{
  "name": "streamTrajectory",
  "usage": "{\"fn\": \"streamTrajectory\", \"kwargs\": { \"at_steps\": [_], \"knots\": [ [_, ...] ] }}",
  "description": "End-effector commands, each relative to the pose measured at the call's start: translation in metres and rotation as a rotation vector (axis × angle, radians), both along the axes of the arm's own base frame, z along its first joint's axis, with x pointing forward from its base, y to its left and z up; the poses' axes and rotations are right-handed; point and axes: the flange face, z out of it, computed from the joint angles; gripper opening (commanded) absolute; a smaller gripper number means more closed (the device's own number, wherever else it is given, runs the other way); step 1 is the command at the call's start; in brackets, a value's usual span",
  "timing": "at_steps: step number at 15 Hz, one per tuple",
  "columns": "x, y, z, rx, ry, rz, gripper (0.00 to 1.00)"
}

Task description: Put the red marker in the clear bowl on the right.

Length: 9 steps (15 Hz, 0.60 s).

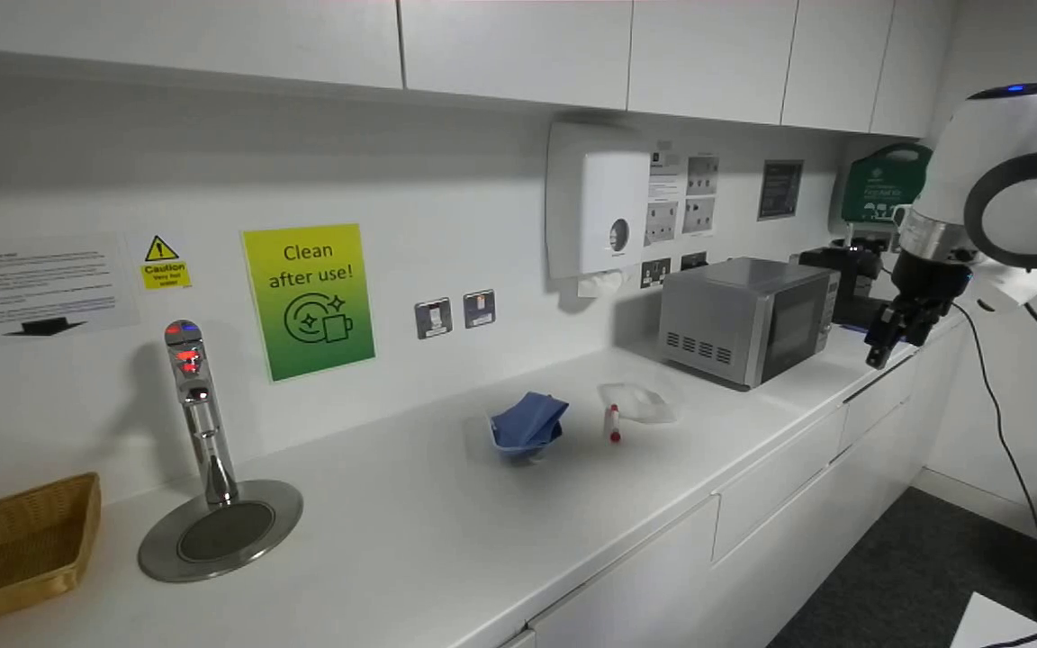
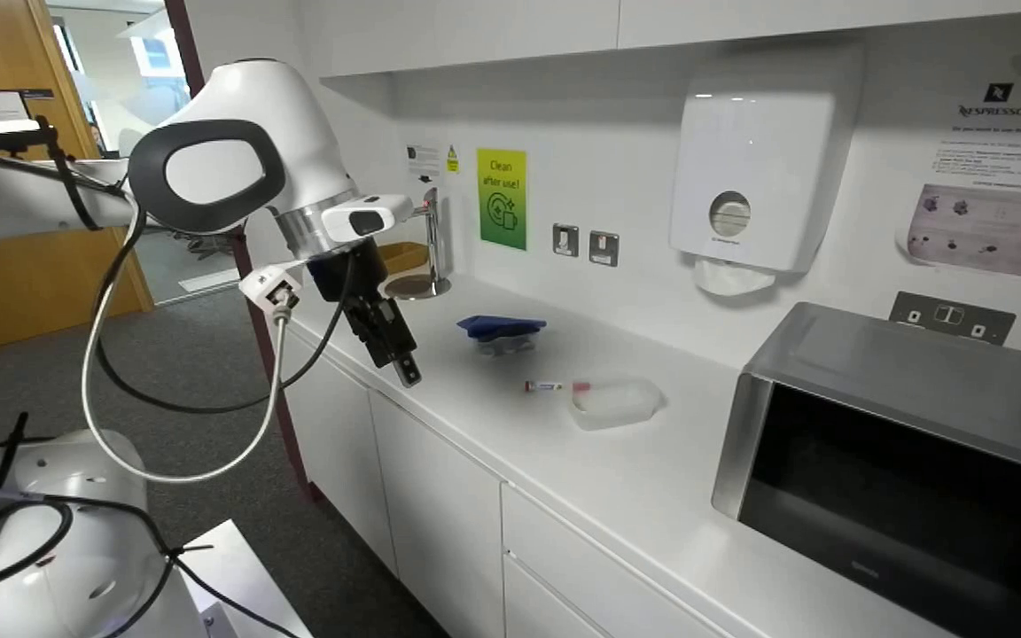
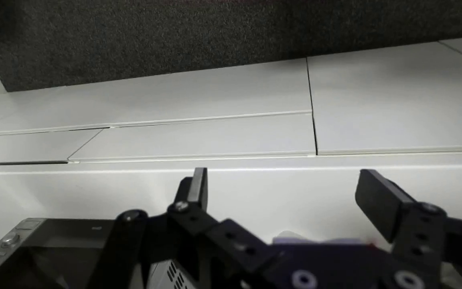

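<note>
The red marker (image 1: 614,423), a short pen with red ends and a pale middle, lies on the white counter. It also shows in an exterior view (image 2: 546,386). The clear bowl (image 1: 649,403), shallow and whitish, sits right beside the marker's end; it also shows in an exterior view (image 2: 621,408). I cannot tell whether they touch. My gripper (image 2: 408,377) hangs above and away from both, pointing down; it also shows in an exterior view (image 1: 877,358). In the wrist view the fingers (image 3: 283,180) are wide apart and empty. There, a blurred red spot peeks past the gripper body.
A blue folded cloth (image 1: 529,423) sits in a small clear container on the marker's other side. A grey microwave (image 1: 743,319) stands beyond the bowl. A steel tap (image 1: 205,423) and wicker basket (image 1: 23,540) are at the far end. Cabinets (image 1: 518,45) overhang the counter.
</note>
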Motion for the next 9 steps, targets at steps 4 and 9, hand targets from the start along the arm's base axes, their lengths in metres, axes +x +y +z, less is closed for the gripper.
{"fn": "streamTrajectory", "kwargs": {
  "at_steps": [4,9],
  "knots": [
    [0.083,-0.015,0.013,0.111,-0.126,-0.201,1.00],
    [0.152,-0.017,0.011,0.229,-0.131,-0.314,1.00]
  ]
}}
